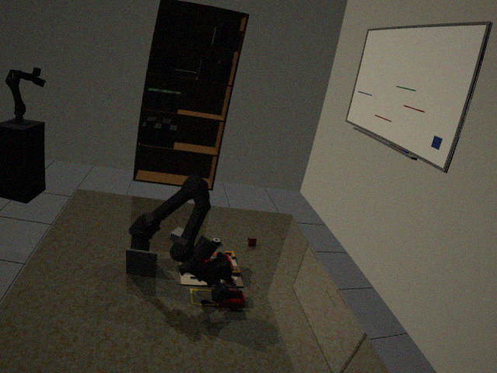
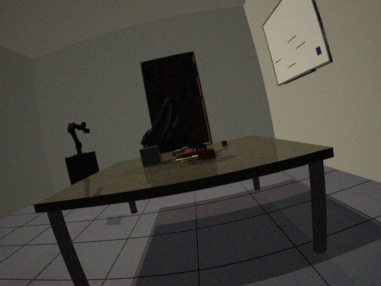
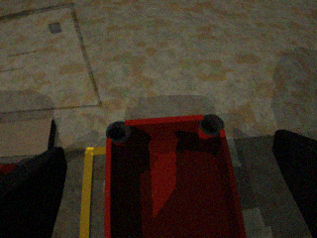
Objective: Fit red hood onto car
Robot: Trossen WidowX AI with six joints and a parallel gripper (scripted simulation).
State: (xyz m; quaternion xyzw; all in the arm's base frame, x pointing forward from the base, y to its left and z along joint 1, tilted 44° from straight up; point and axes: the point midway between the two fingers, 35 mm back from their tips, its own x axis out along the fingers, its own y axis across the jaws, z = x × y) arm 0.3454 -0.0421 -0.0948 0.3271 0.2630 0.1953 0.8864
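The hood (image 1: pixel 234 298) (image 2: pixel 210 153) (image 3: pixel 195 174) is a red shell lying on the table near the jig, beside a yellow outline (image 1: pixel 192 297) (image 3: pixel 85 193). In the wrist view its inside walls and two dark, round corner bosses show; the other end is out of frame. My gripper (image 1: pixel 220 298) (image 3: pixel 172 150) is open and empty, low over the hood, with one finger on each side of it. The jig (image 1: pixel 192 280) stands behind the hood in the top view. The red chassis is mostly hidden by my arm there; its engine and pegs cannot be made out.
A grey block (image 1: pixel 176 233) and a pale round part (image 1: pixel 216 239) lie behind the jig. A small red block (image 1: pixel 251 242) (image 2: pixel 224 143) lies farther back to the right. An upright grey panel (image 1: pixel 140 263) (image 2: pixel 150 155) stands by the arm's base.
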